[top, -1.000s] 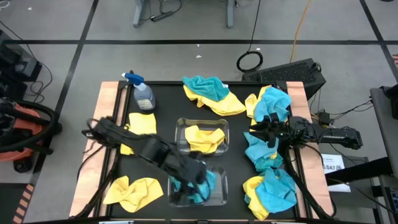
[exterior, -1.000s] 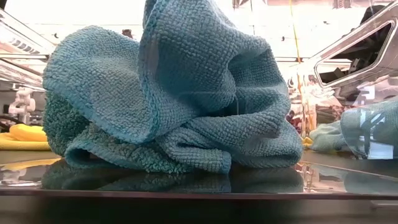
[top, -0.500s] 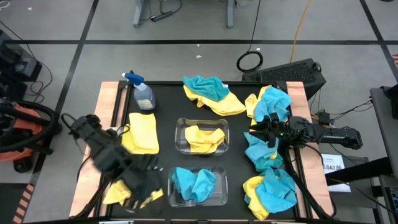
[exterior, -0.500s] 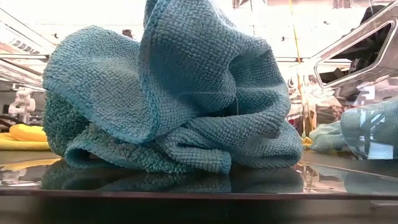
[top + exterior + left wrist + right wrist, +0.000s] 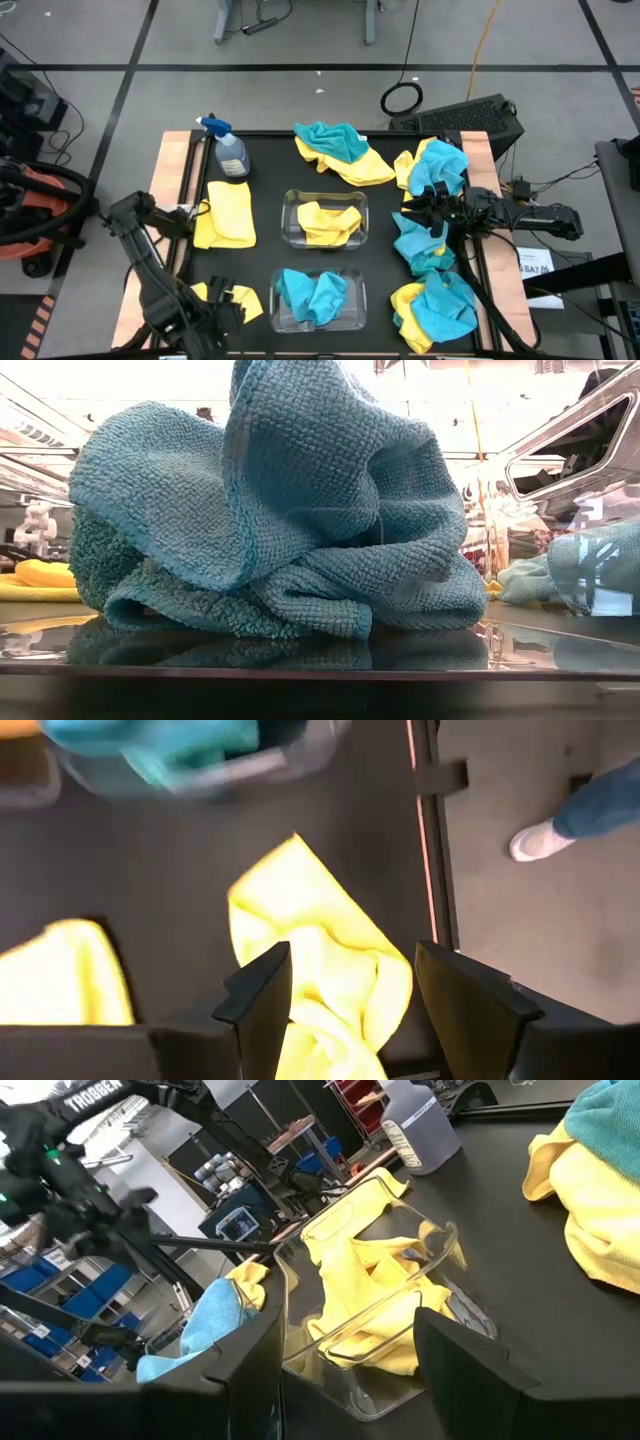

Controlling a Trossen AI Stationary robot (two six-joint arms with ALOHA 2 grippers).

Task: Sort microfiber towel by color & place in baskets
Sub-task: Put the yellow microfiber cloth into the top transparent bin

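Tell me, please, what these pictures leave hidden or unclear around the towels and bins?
- Low view: a teal towel fills the frame, hiding the table behind it.
- High view: the left gripper covers part of a yellow towel at the frame edge.
- Left wrist view: the bin of teal cloths is blurred and cut off.

I see two clear bins mid-table: the far bin (image 5: pixel 287 215) holds a crumpled yellow towel (image 5: pixel 328 222), the near bin (image 5: pixel 352 300) crumpled teal towels (image 5: pixel 312 296). A flat yellow towel (image 5: pixel 226 214) lies left, a crumpled one (image 5: pixel 238 300) front-left. Mixed teal-and-yellow heaps sit at the back (image 5: pixel 342 152) and along the right edge (image 5: pixel 430 250).
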